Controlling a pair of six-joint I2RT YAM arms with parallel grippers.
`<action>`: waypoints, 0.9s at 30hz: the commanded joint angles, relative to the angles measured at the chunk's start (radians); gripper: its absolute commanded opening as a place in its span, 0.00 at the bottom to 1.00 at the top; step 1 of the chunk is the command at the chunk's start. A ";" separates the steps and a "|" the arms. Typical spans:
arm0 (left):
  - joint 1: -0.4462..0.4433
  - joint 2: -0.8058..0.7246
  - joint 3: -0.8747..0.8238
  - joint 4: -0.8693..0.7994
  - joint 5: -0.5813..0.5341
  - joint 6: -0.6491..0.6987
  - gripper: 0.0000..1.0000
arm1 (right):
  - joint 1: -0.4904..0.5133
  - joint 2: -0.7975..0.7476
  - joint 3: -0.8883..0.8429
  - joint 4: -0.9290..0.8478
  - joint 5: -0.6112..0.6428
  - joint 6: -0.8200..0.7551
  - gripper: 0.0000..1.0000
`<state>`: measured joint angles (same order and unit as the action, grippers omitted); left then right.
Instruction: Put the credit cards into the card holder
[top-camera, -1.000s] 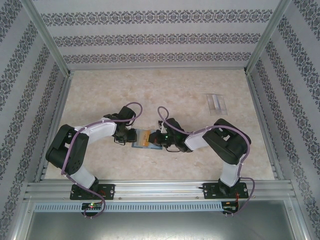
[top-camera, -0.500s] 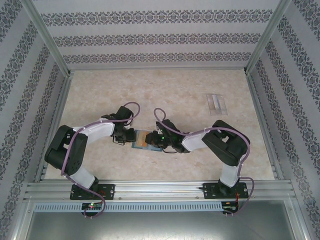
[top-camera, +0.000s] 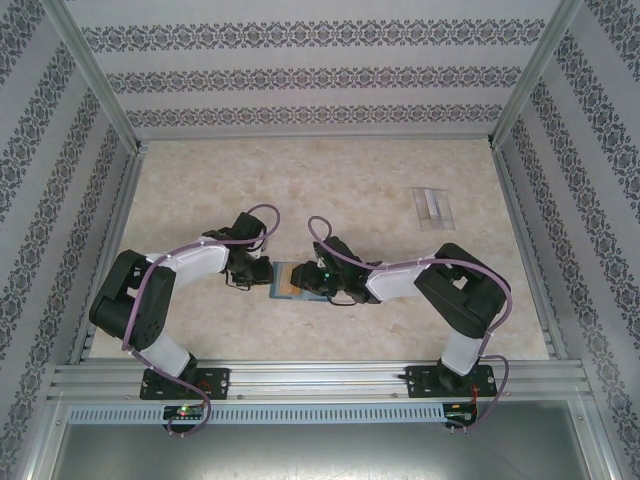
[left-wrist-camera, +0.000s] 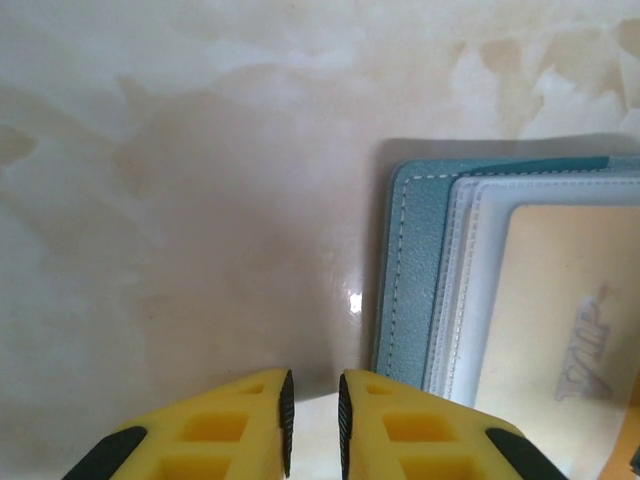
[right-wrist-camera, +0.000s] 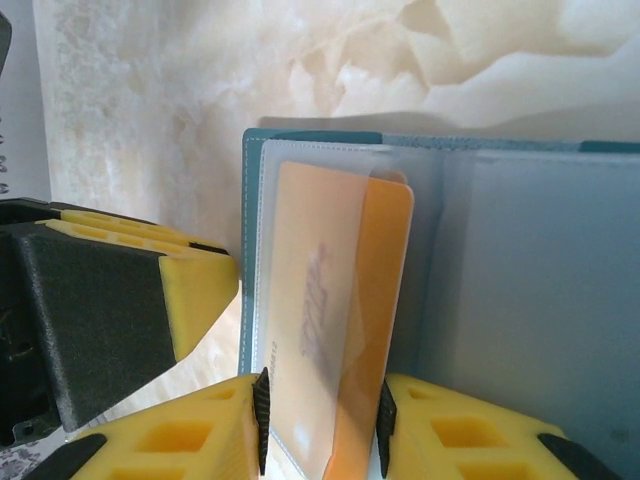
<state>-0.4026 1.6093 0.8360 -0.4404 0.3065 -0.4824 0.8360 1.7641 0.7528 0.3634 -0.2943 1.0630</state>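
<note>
**Card holder (right-wrist-camera: 500, 300) lies open between both grippers, an orange credit card (right-wrist-camera: 385, 300) partly in its sleeve**

Closest to me, the aluminium rail (top-camera: 320, 380) carries the two bases. The left arm (top-camera: 150, 290) and right arm (top-camera: 450, 290) each bow outward at the elbow, then fold back in low over the marbled table (top-camera: 350, 190), and their wrists nearly meet at the middle.

The left gripper (left-wrist-camera: 312, 405) has its yellow fingers drawn almost together, a thin slit between them and nothing in it. Its tip sits down at the table just beside the holder's teal stitched edge (left-wrist-camera: 405, 280).

The right gripper (right-wrist-camera: 322, 435) comes in from the opposite side, over the open holder. Its fingers are opening around the near end of the orange card. The card's left part lies under the frosted clear pocket with faint script showing through, while its right strip is bare and bright. The holder's other panel is spread flat, greyish-blue.

Farther back and well to the right, a clear plastic stand (top-camera: 432, 207) sits alone. Patterned wallpaper (top-camera: 320, 75) closes off the rear.
</note>
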 joint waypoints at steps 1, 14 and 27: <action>-0.003 0.023 -0.015 0.011 0.052 -0.003 0.20 | 0.014 -0.029 0.023 -0.072 0.051 -0.040 0.37; -0.002 0.030 -0.042 0.049 0.072 -0.018 0.20 | 0.055 0.001 0.084 -0.128 0.092 -0.075 0.33; -0.001 0.034 -0.057 0.075 0.095 -0.026 0.18 | 0.072 0.087 0.165 -0.123 0.048 -0.109 0.21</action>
<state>-0.3901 1.6039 0.8135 -0.4126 0.3214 -0.4938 0.8883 1.8263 0.8795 0.2256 -0.2245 0.9836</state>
